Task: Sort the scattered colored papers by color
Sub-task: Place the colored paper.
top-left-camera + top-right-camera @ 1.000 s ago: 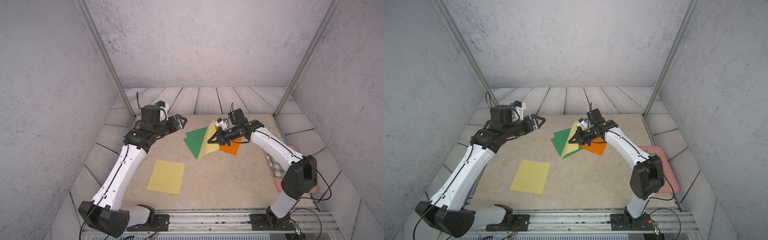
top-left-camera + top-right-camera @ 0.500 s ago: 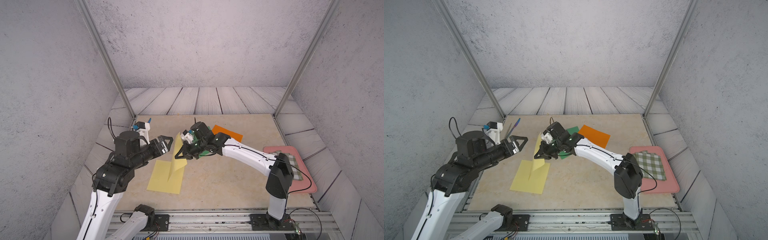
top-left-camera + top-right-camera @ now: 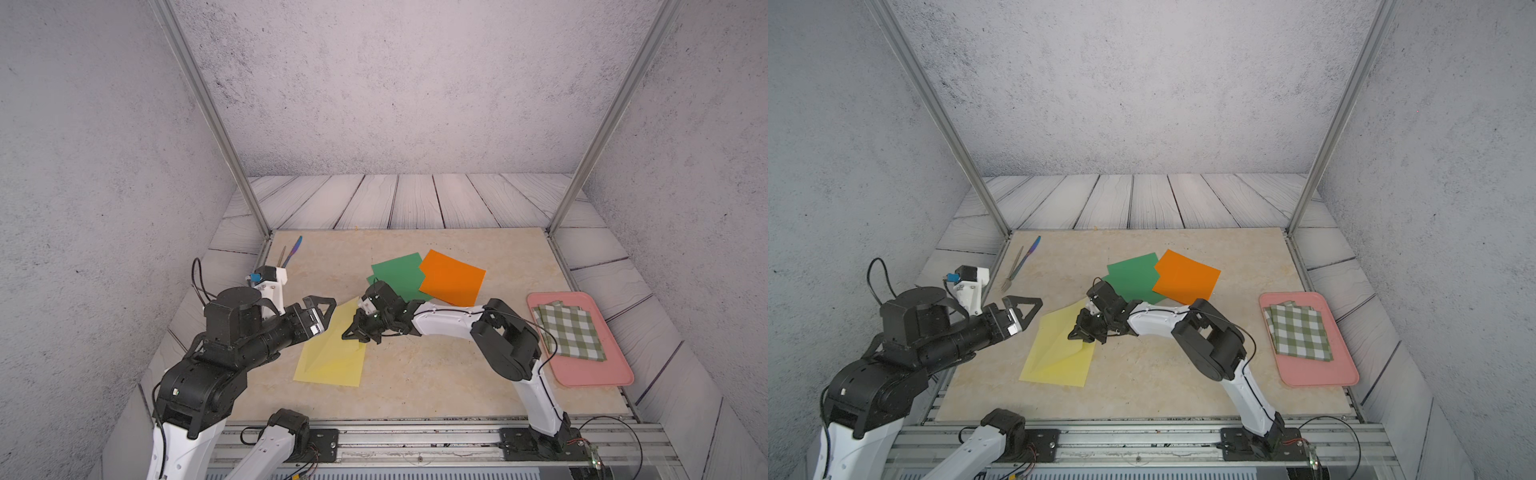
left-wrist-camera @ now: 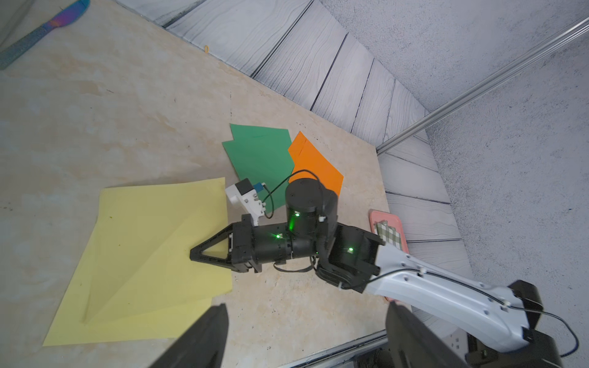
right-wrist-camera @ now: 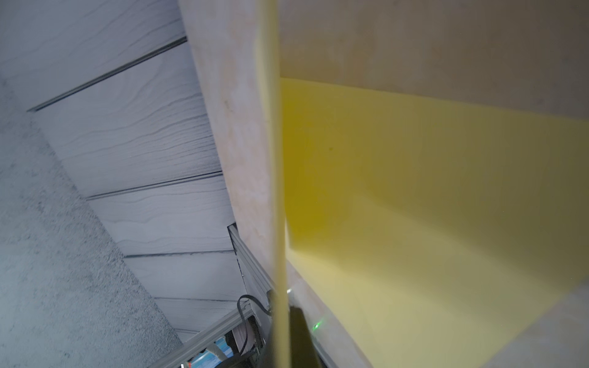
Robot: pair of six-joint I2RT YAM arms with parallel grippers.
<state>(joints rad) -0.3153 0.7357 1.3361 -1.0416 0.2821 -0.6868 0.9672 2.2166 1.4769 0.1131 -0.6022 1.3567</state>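
Note:
One pale yellow paper (image 3: 332,374) lies flat at the table's front left. My right gripper (image 3: 351,334) is shut on the corner of a second yellow paper (image 3: 332,328), which slopes down onto the flat one, also in the left wrist view (image 4: 143,255). The right wrist view shows the held yellow paper (image 5: 276,191) edge-on between the jaws. Green papers (image 3: 399,272) lie overlapped at the centre back, and an orange paper (image 3: 453,276) covers their right edge. My left gripper (image 3: 324,307) hovers open and empty just left of the yellow papers, with its fingers (image 4: 204,341) far apart.
A pink tray (image 3: 590,376) at the right edge holds a folded green-and-white checked cloth (image 3: 569,328). A blue-handled knife and a fork (image 3: 291,251) lie at the back left corner. Metal posts stand at both back corners.
My right gripper has carried the yellow paper from the green and orange pile to the front left and lowered it onto the flat yellow one. The left arm pulled back to the front left.

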